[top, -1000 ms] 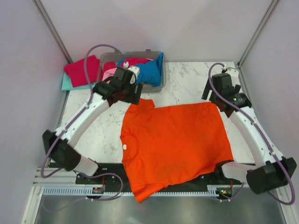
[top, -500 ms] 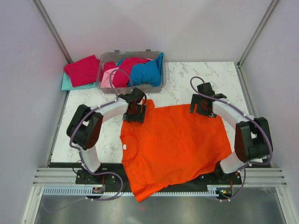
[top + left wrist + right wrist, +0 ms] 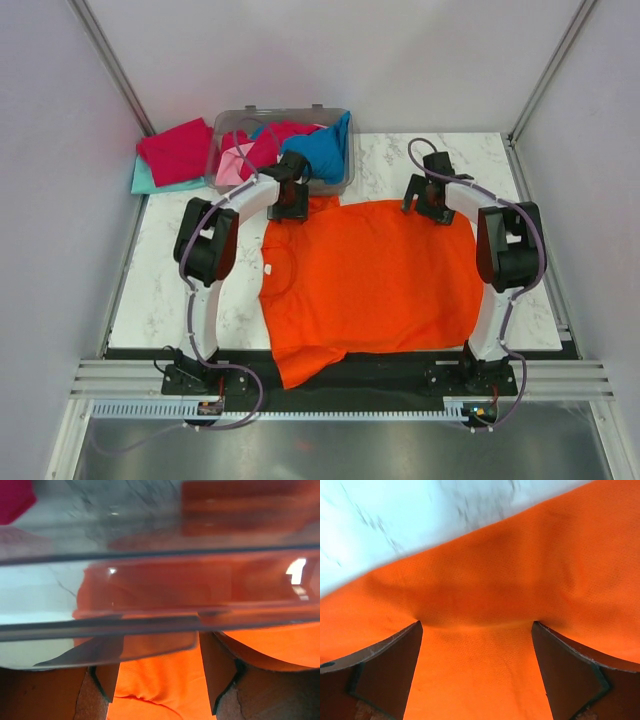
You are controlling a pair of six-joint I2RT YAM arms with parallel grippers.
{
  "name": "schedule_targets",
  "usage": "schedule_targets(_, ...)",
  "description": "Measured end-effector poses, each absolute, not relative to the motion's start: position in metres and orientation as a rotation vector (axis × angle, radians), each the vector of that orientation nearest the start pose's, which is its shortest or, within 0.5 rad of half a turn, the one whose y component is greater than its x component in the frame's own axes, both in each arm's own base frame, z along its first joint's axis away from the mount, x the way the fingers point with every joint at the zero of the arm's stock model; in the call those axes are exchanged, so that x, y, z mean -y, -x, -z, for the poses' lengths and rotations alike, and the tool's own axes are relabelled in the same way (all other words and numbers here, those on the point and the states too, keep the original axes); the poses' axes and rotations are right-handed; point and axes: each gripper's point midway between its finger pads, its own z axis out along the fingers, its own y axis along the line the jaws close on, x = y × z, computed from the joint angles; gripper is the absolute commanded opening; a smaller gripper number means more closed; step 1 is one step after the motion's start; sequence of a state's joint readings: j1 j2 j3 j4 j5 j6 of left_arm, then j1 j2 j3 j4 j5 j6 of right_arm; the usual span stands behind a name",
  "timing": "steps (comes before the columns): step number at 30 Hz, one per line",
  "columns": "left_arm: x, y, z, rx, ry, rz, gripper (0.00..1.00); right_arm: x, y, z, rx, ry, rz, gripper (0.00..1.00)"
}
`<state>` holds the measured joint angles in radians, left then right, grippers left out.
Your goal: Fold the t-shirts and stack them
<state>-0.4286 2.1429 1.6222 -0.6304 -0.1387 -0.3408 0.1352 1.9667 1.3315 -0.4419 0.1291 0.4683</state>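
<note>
The bright orange t-shirt (image 3: 370, 280) lies spread flat on the marble table, its near hem hanging over the front edge. My left gripper (image 3: 291, 205) is at the shirt's far left corner, right beside the bin. In the left wrist view (image 3: 159, 680) its jaws are apart with orange cloth (image 3: 160, 695) between them. My right gripper (image 3: 431, 203) is at the far right corner. In the right wrist view (image 3: 477, 675) its jaws are wide apart, pressed on the cloth (image 3: 480, 580), which creases between the tips.
The clear grey bin (image 3: 348, 180) at the back holds blue (image 3: 315, 155), pink (image 3: 235, 165) and crimson (image 3: 272, 140) shirts. Its wall (image 3: 150, 580) fills the left wrist view. A crimson shirt (image 3: 175, 150) lies on a teal one (image 3: 150, 183) at back left. Bare marble (image 3: 395, 520) lies beyond the shirt.
Both grippers moved away from me toward the back of the table. The orange shirt slid back with them, so less of it hangs over the front edge.
</note>
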Motion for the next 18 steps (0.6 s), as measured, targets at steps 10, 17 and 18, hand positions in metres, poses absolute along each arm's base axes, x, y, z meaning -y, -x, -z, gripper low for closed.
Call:
schedule_targets(10,0.174,-0.450,-0.056,-2.679,-0.103,-0.025,0.77,-0.062,-0.473,-0.031,-2.560,-0.464,-0.135,0.98)
schedule_targets(17,0.161,-0.367,-0.148,-2.537,-0.129,0.034,0.78,-0.053,-0.436,-0.093,-2.533,-0.423,-0.102,0.98)
schedule_targets(18,0.162,-0.347,-0.168,-2.492,-0.131,0.075,0.75,-0.051,-0.433,-0.113,-2.497,-0.415,-0.099,0.98)
